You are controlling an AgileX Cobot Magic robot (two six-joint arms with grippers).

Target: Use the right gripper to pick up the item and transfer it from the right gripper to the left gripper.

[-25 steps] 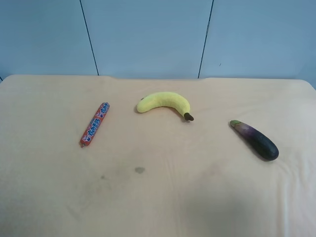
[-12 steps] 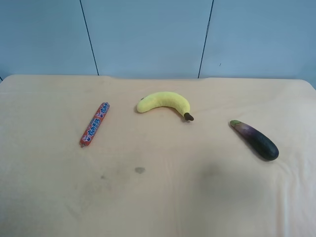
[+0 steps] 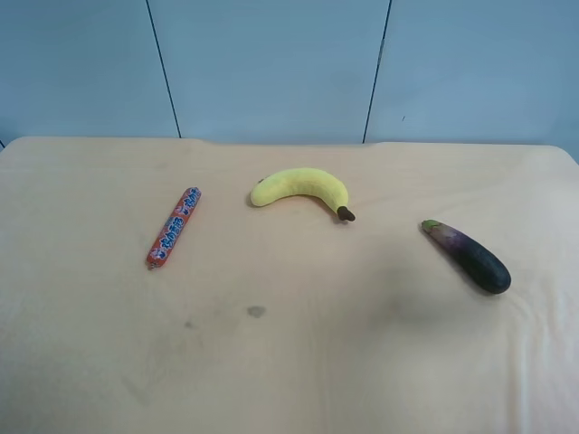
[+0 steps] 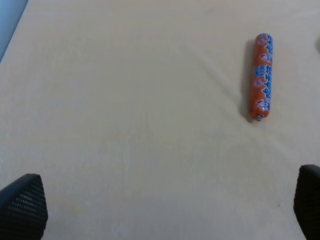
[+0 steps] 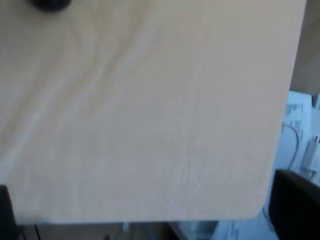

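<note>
The glossy dark-purple toy eggplant (image 3: pixel 468 256) lies on the beige tabletop (image 3: pixel 298 362), right of centre in the high view. Both the left gripper (image 4: pixel 165 207) and the right gripper (image 5: pixel 150 207) stand wide, holding nothing.

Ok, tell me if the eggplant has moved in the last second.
No. The eggplant lies just as far from the banana as before.

Exterior high: elevated, tilted down over the whole table (image 3: pixel 289 362), facing the blue wall (image 3: pixel 271 63). Left wrist: close over tabletop; sausage stick (image 4: pixel 263 75) ahead of the left gripper (image 4: pixel 165 205), shared with exterior. Right wrist: close, blurred, table corner.
</note>
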